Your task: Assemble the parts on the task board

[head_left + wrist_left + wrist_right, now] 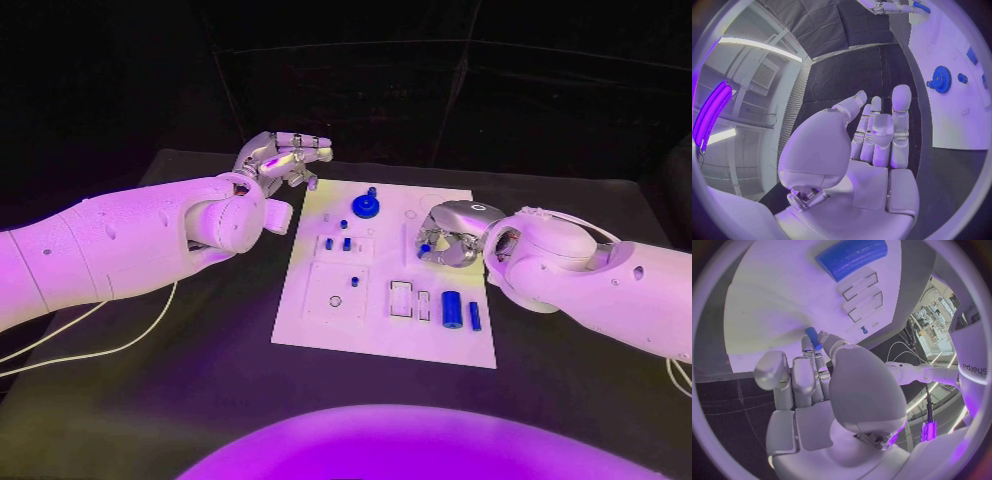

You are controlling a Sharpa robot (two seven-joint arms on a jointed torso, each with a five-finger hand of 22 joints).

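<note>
right hand over board, left hand off its far-left corner; right hand pinches blue peg.

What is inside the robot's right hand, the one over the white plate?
The right hand pinches a small blue part at its fingertips, above the task board. The part's lower end is covered by the fingers, so its full shape cannot be told.

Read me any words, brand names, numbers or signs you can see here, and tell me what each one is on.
"Sharpa": printed on the robot's white body, seen upside down in the right wrist view.
Task board: no readable text; it carries only outlined recesses and blue parts.
Blue gear, blue cylinder: no markings visible.
Left hand and right hand: no legible lettering.
</note>
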